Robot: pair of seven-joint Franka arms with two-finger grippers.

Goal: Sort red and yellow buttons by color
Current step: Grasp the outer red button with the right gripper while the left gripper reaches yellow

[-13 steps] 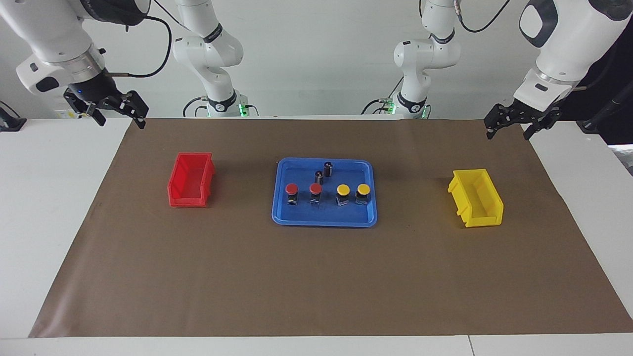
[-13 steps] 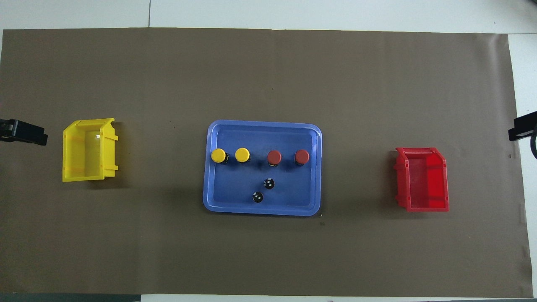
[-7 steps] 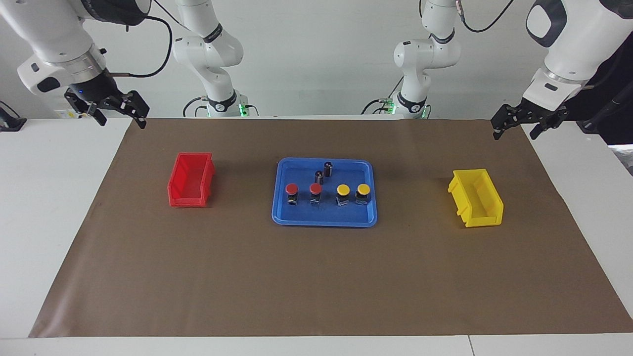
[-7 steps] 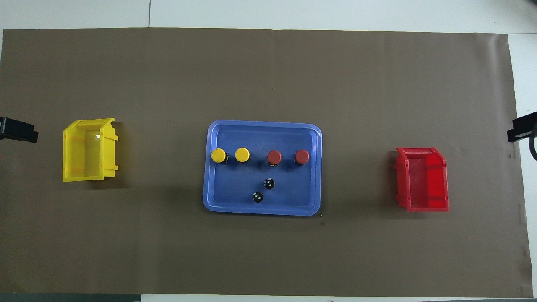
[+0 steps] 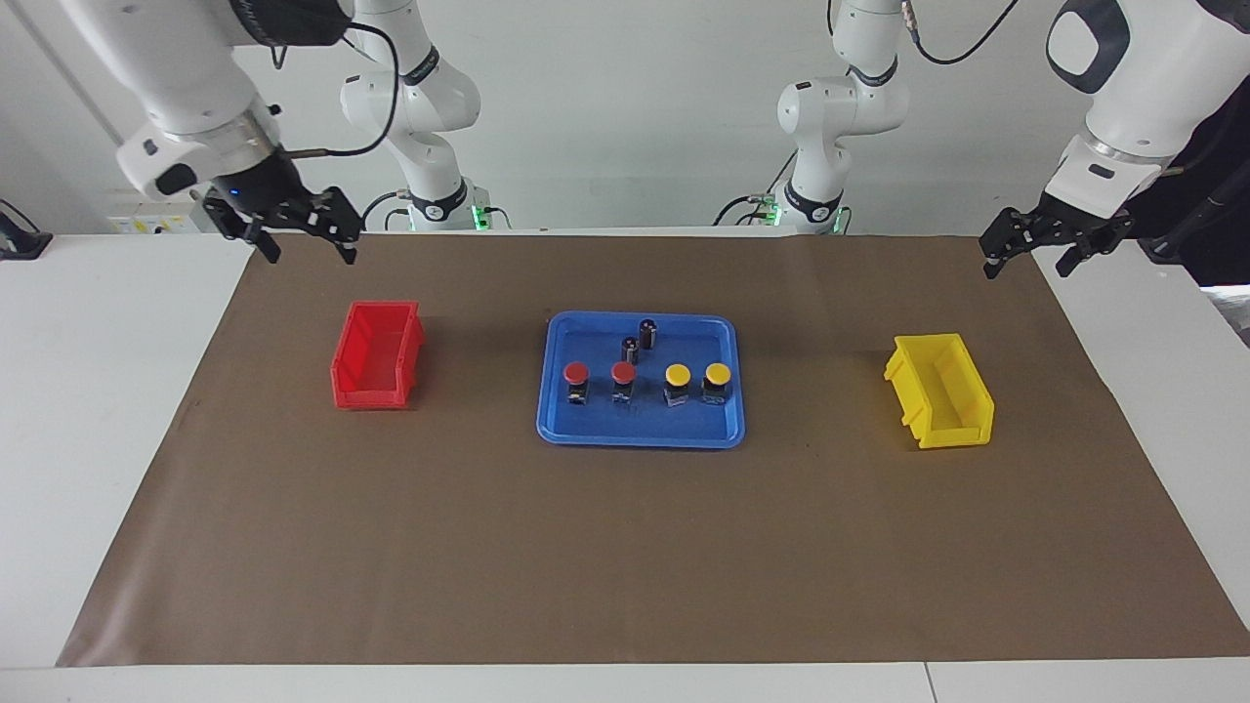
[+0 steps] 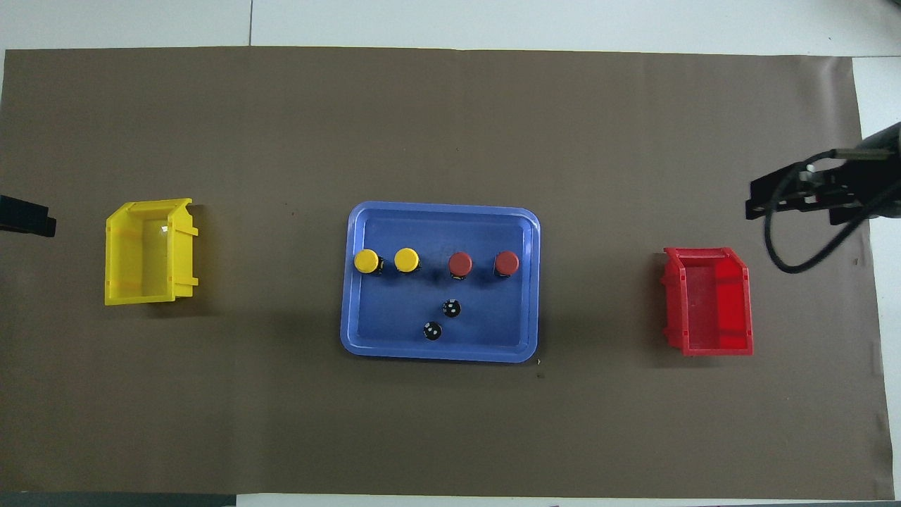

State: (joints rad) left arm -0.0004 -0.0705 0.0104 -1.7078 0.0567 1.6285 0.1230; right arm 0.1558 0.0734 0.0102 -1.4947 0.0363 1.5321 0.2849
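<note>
We see the blue tray (image 5: 640,434) at the middle of the brown mat (image 5: 625,547), and in it a row of four switches standing upright: two red buttons (image 5: 576,374) (image 5: 623,373) toward the right arm's end and two yellow buttons (image 5: 678,375) (image 5: 718,374) toward the left arm's end, with two dark cylinders (image 5: 647,333) (image 5: 631,349) nearer to the robots. The red bin (image 5: 376,355) sits at the right arm's end, the yellow bin (image 5: 939,391) at the left arm's. We find the right gripper (image 5: 307,246) raised over the mat's edge near the red bin, fingers spread and holding nothing; the left gripper (image 5: 1025,259) hangs over the mat's corner, also spread and holding nothing
</note>
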